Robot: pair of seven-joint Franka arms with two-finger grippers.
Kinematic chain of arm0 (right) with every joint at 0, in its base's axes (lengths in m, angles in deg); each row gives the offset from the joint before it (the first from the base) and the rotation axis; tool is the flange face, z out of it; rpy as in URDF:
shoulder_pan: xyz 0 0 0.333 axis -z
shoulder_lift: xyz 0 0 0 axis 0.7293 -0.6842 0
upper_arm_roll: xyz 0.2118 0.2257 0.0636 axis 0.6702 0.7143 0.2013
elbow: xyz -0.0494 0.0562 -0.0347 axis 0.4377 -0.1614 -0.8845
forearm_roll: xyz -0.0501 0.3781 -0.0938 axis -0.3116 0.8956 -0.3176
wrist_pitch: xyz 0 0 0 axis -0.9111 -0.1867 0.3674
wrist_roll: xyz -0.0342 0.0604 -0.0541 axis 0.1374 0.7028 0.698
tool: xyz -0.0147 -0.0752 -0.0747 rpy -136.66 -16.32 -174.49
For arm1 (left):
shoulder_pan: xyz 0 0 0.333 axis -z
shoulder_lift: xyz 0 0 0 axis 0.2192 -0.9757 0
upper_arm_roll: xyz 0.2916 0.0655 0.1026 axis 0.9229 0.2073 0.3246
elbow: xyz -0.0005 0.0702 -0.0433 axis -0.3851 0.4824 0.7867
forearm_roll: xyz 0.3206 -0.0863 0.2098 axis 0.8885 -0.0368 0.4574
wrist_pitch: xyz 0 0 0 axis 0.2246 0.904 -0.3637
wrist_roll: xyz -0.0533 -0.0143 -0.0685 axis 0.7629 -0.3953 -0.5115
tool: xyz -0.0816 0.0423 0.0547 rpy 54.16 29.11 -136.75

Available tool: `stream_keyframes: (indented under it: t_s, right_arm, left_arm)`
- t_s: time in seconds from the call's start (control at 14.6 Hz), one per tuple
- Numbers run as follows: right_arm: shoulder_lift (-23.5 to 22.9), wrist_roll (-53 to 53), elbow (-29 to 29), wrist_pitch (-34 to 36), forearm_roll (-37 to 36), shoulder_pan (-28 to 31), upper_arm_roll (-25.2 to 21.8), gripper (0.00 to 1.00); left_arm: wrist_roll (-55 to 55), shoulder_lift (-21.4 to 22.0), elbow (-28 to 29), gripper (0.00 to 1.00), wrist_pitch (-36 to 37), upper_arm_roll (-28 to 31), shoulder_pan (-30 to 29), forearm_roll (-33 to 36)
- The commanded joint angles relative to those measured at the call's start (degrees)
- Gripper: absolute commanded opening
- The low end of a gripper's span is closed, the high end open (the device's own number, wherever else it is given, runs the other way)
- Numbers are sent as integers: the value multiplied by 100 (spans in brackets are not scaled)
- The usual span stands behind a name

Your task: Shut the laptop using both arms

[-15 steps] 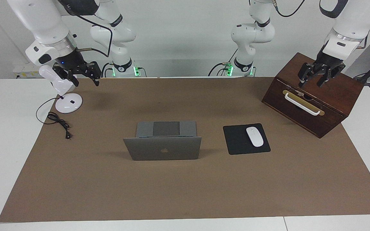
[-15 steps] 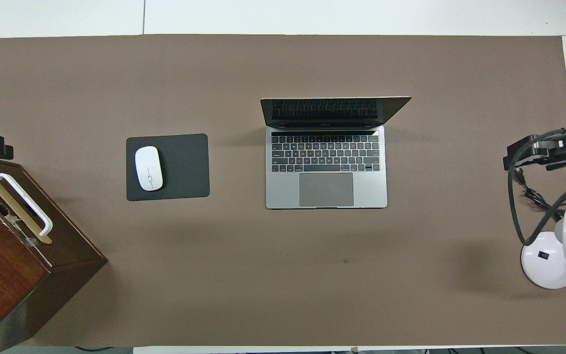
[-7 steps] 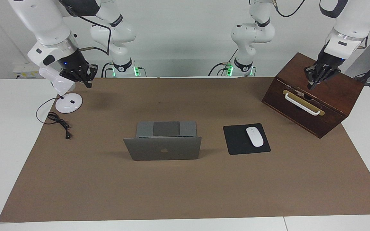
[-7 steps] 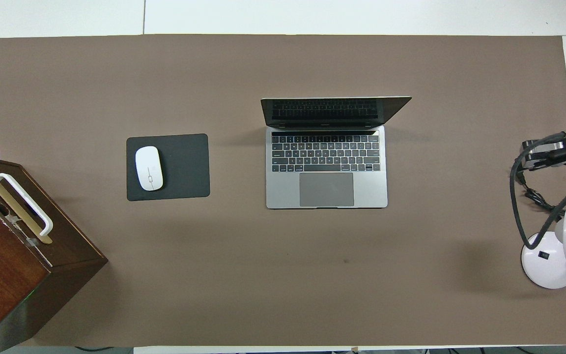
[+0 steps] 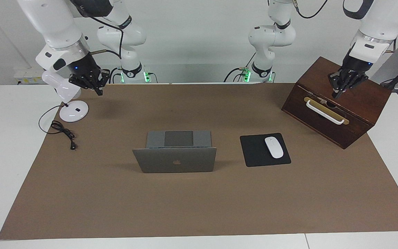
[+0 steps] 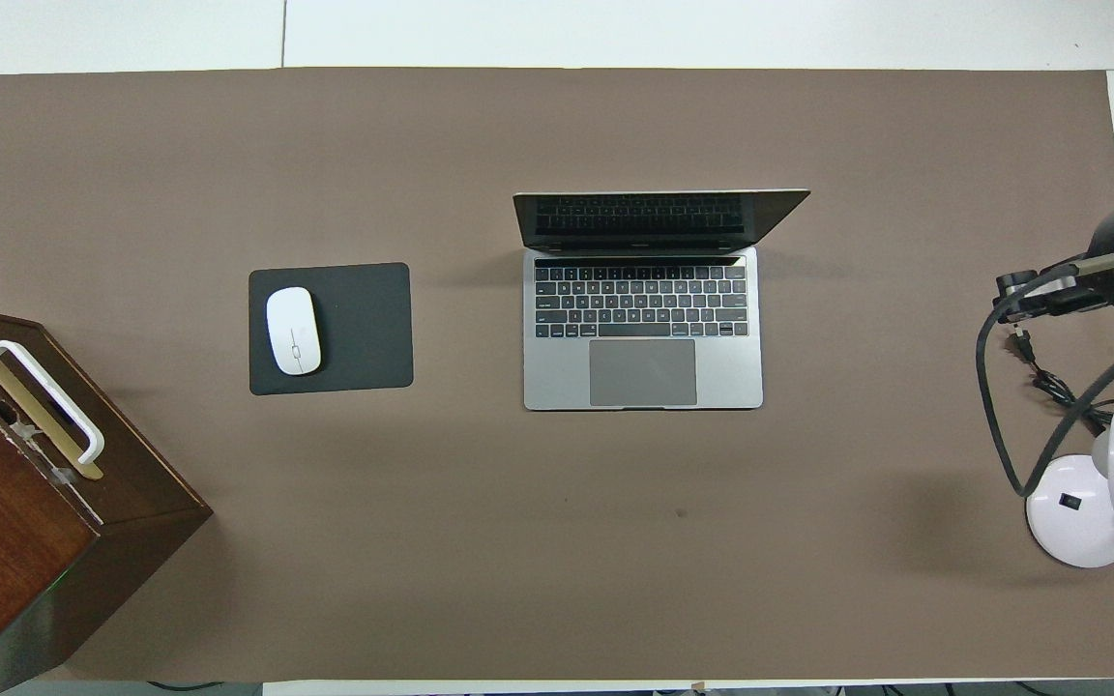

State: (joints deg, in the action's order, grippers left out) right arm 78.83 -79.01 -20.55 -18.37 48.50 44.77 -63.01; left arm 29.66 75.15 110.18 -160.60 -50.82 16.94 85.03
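Both claws are pinched shut on nothing now: half a moment back their fingers stood apart. My left gripper (image 5: 339,90) hangs over the wooden box (image 5: 358,103) at about two o'clock from the laptop (image 5: 175,159) in the facing view; my right gripper (image 5: 93,84) hovers by the white desk lamp (image 5: 68,100) at ten o'clock. I judge closed tips suit pushing the lid, which stands open at the middle of the brown mat (image 5: 199,207), untouched. Mouse (image 5: 274,147) and mouse pad (image 5: 254,152) lie beside it, white table around.
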Motion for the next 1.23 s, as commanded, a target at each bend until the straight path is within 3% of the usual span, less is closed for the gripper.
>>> stream_keyframes:
  t_s: [0.0, 0.34, 0.55, 0.75, 0.96, 1.16]
  right_arm:
    - [-387, 170, 708, 13, 118, 38, 4, 0]
    - [-651, 170, 965, -240, 593, 3, 39, 0]
    - [-896, 214, 1087, -452, 576, 3, 74, 0]
    - [-1379, 249, 1614, -645, 584, 3, 214, 0]
    - [-1635, 205, 1651, -1154, 619, 3, 460, 0]
    - [-1872, 22, 1651, -1629, 646, -6, 618, 0]
  left_arm:
    - [20, 154, 207, 0, -273, 25, 73, 45]
    - [-85, 267, 724, 0, -1256, -1, 126, -244]
    - [-103, 522, 1444, 0, -2345, -10, 318, -403]
    - [-112, 873, 2314, 0, -3356, -10, 643, -456]
    - [-103, 1295, 3298, 0, -4411, -10, 1021, -465]
    - [-86, 1472, 3731, 0, -4888, -19, 1373, -473]
